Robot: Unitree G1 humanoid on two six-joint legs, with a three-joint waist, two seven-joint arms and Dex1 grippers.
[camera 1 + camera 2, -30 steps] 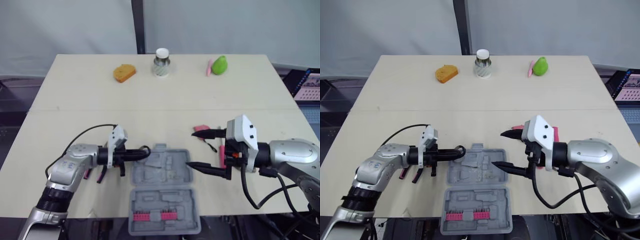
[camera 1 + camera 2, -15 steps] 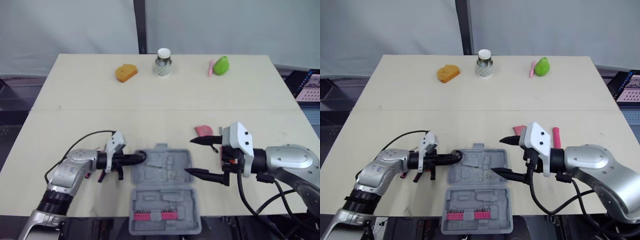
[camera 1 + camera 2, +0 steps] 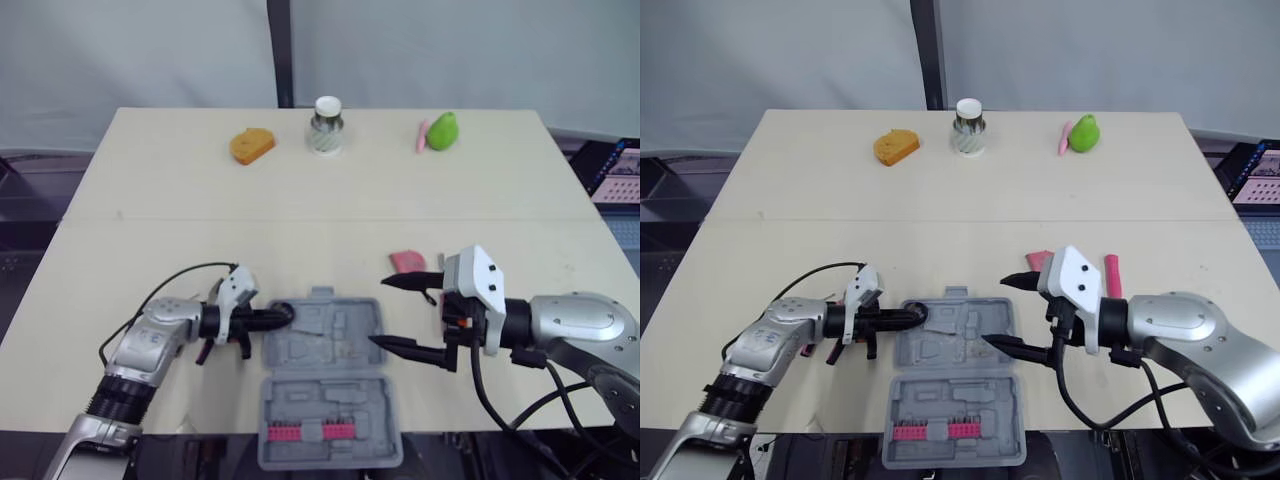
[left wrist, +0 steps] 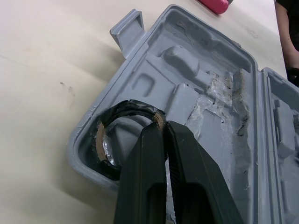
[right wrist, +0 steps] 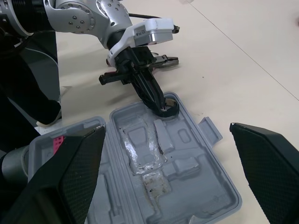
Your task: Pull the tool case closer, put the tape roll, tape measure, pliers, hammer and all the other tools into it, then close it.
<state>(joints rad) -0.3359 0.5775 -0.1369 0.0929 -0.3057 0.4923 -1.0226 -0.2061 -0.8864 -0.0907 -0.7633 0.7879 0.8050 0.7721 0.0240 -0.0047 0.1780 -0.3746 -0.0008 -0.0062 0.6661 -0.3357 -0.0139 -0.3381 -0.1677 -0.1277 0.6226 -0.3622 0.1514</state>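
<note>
On the pale table (image 3: 200, 190), keeps the grey tool case (image 3: 340, 340) open and flat at the near edge, with no shift over the last second. Holds the right gripper (image 3: 995, 310) spread wide and empty just beside the case's right side, a touch nearer the front edge than before. Brings the left gripper (image 3: 285, 314) in from the left, pinched on the black tape roll (image 4: 128, 107), now dipped into the tray's far left corner. Looks ready to release the roll; leaves the red-handled tools (image 3: 1110, 275) near the right gripper to load
</note>
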